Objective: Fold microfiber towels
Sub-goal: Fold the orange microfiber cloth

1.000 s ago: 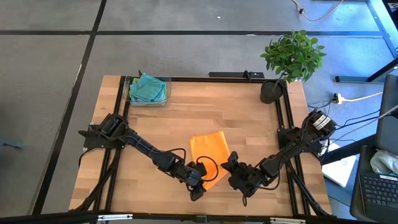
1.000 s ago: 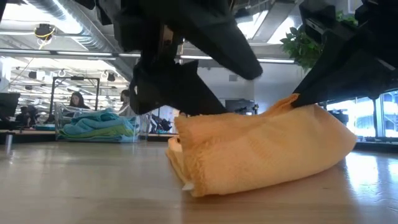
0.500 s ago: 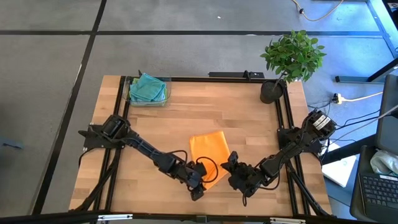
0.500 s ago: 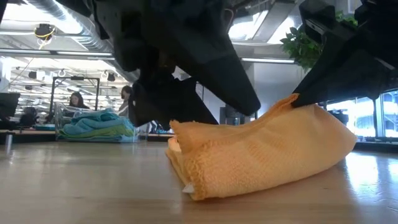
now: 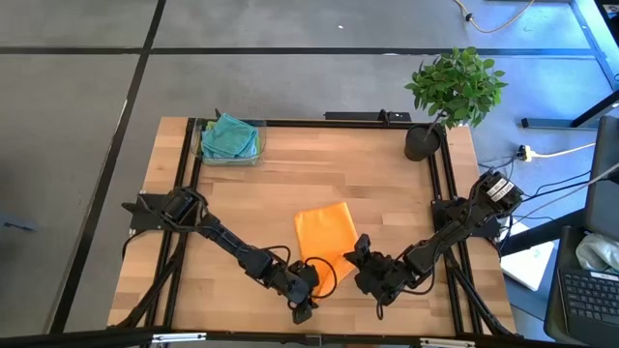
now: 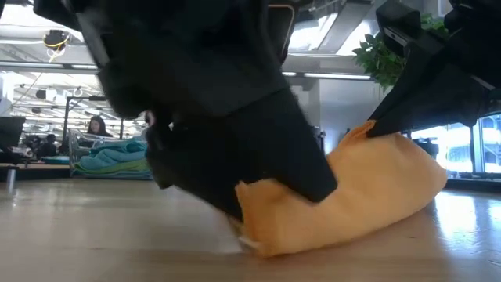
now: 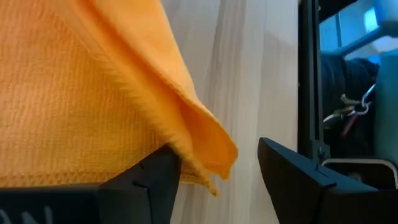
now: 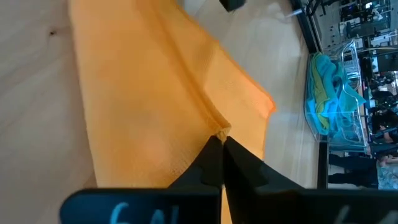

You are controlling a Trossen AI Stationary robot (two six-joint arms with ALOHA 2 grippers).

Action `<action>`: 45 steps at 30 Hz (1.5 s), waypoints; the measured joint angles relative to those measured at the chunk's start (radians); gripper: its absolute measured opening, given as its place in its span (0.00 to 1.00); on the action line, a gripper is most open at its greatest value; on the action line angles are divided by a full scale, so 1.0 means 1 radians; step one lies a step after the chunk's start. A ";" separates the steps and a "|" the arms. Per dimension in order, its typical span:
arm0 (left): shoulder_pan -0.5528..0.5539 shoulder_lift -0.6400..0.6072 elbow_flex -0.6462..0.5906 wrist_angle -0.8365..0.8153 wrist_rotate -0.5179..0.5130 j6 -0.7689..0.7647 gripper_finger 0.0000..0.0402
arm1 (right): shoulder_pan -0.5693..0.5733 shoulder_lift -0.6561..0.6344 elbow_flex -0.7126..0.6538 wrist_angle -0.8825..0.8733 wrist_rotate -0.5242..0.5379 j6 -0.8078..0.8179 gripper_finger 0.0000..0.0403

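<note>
Orange microfiber towel (image 5: 324, 235) lay folded on the wooden table (image 5: 290, 184), toward its front edge and about midway across. The right gripper (image 5: 354, 253) sat at the towel's front right edge with its fingers (image 8: 214, 163) pressed together on a raised pinch of the orange cloth. The left gripper (image 5: 308, 282) was at the towel's front left corner, low against the table, its fingers (image 7: 146, 180) spread with the towel's hem corner hanging between them; whether they touched the cloth could not be told. Well behind the towel, at the table's far left corner, a clear bin (image 5: 230, 141) held the other folded towels (image 5: 229, 135), teal and light blue on top with lime green beneath in the low view. A potted plant (image 5: 453, 89) stood at the far right corner. No readable writing or brand mark showed anywhere; pale marks on the right gripper's body were illegible. Beyond the table, a person (image 6: 99, 127) sat in the room.
</note>
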 joint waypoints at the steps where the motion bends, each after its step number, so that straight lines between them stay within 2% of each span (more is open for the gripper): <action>1: 0.000 -0.001 0.000 0.001 -0.004 0.000 0.51 | 0.000 0.000 0.000 0.000 -0.003 0.000 0.02; 6: 0.004 -0.001 0.000 -0.001 -0.018 0.000 0.51 | -0.003 0.000 0.000 -0.001 -0.008 0.001 0.04; 10: 0.004 -0.001 0.000 -0.002 -0.022 0.020 0.51 | -0.003 0.000 0.000 -0.002 -0.008 0.001 0.02; 17: -0.005 -0.001 0.000 0.008 -0.083 0.039 0.51 | -0.003 0.000 0.000 -0.003 -0.007 0.001 0.04; 22: -0.041 -0.001 0.000 0.018 -0.122 0.153 0.50 | -0.003 0.000 0.000 -0.002 -0.007 0.001 0.02; 30: -0.061 -0.001 0.000 0.020 -0.212 0.159 0.50 | -0.008 0.000 0.000 -0.002 -0.007 0.001 0.04; 39: -0.061 0.022 0.000 0.033 -0.222 0.159 0.50 | -0.011 0.000 0.000 -0.002 -0.007 0.001 0.01; 45: -0.061 0.066 0.039 0.041 -0.236 0.199 0.50 | -0.026 0.000 0.000 -0.011 -0.007 0.024 0.04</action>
